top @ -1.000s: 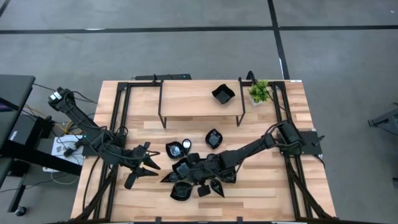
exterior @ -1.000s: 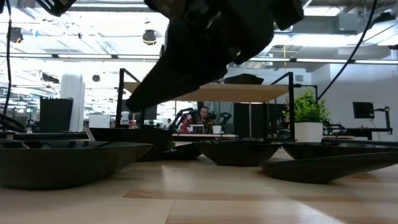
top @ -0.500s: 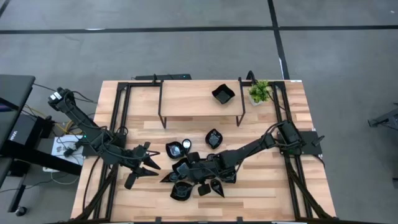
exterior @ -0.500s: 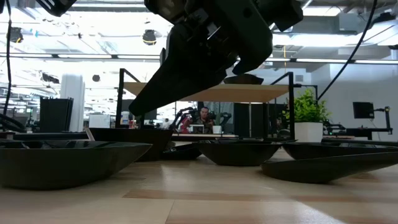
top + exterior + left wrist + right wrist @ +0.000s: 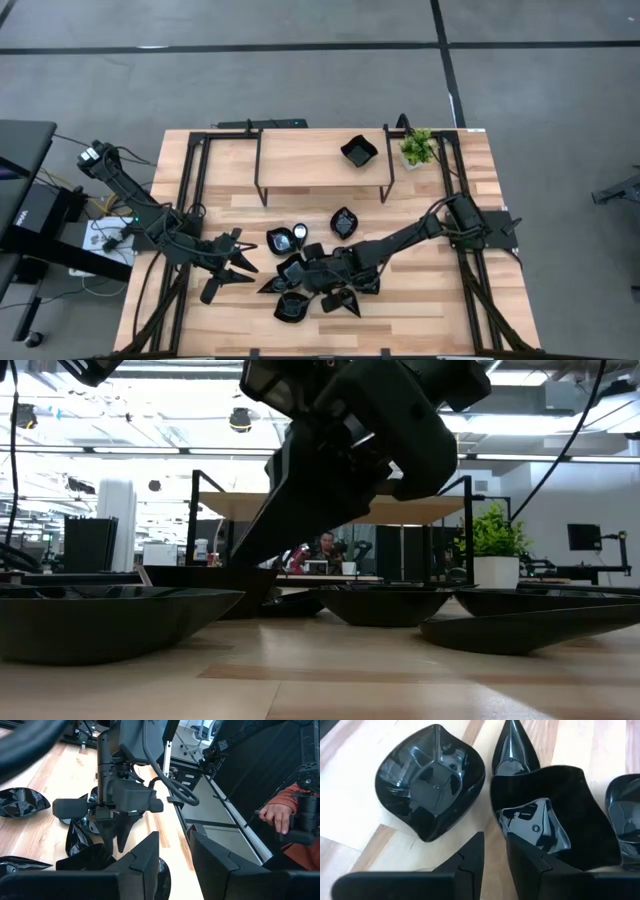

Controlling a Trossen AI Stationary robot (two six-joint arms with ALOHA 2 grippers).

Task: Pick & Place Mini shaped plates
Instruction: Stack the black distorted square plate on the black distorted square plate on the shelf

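- The right end effector hangs low over the cluster of mini shaped plates at the near middle of the surface. Its fingers stand slightly apart, one on each side of the rim of a square plate, not clamped on it.
- Just beside that plate lie a scalloped round plate and a pointed leaf plate; the edge of a fourth plate shows at its other side.
- The cluster is too tightly packed to count exactly; roughly eight or nine plates lie touching or overlapping.
- The left end effector waits beside the cluster, fingers parted and empty.
- Farther back, one plate sits apart from the pile: a leaf-shaped plate with two points.
- One more plate rests on the raised shelf at the far side.
- A small potted plant stands just beside the shelf's right end.
- A person's hand shows beyond the surface's edge.
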